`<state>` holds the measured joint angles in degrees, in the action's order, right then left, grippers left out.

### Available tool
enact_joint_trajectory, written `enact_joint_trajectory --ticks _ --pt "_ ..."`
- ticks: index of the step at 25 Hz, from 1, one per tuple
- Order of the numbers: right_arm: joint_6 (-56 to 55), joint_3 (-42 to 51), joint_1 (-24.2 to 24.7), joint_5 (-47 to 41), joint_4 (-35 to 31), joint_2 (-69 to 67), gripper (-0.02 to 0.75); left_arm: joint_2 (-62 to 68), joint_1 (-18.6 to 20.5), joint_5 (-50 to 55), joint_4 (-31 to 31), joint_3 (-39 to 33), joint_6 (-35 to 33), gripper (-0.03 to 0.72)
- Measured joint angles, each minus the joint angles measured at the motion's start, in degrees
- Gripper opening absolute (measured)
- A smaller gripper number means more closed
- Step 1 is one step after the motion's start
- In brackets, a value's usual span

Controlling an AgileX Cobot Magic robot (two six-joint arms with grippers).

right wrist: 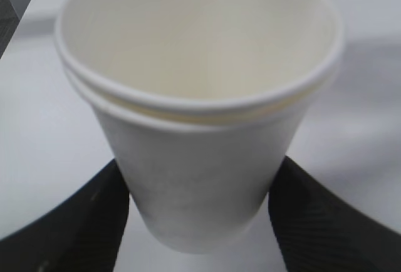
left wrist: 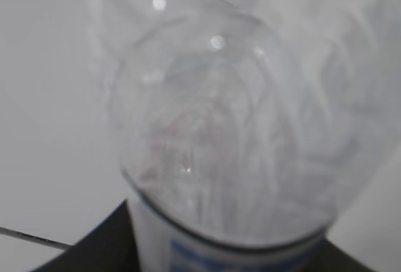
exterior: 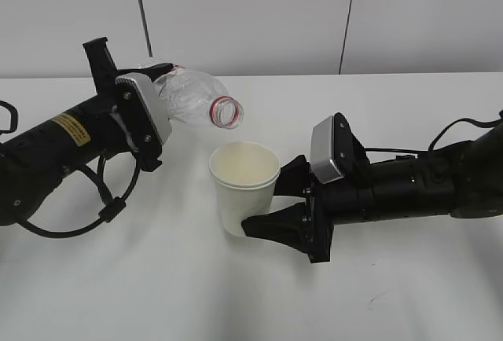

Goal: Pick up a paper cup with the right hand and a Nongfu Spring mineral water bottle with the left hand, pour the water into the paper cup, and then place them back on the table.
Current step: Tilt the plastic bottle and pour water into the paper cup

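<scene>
Both hands are set for pouring: left hand (exterior: 137, 133) fingers clamp the bottle (exterior: 192, 99) tipped mouth-down above the paper cup (exterior: 244, 184), which right hand (exterior: 287, 203) fingers grip over the worktop (exterior: 236, 302)

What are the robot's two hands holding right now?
Left hand: jaws shut on the water bottle, tipped over the cup.
Right hand: jaws shut on the paper cup.

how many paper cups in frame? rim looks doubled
2, it seems: the right wrist view shows two rolled rims, one paper cup nested in another, both held between the right gripper fingers, just below the tilted bottle mouth. No other cup visible.
</scene>
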<state>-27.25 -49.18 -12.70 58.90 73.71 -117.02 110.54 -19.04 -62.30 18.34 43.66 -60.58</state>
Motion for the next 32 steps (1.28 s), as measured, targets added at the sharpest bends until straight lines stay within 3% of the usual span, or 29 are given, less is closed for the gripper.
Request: enact_joint_trajectory --ticks 32 --pt "0.0 0.0 0.0 -3.3 3.4 0.0 0.502 0.0 0.0 0.0 -2.3 0.0 -12.0 0.274"
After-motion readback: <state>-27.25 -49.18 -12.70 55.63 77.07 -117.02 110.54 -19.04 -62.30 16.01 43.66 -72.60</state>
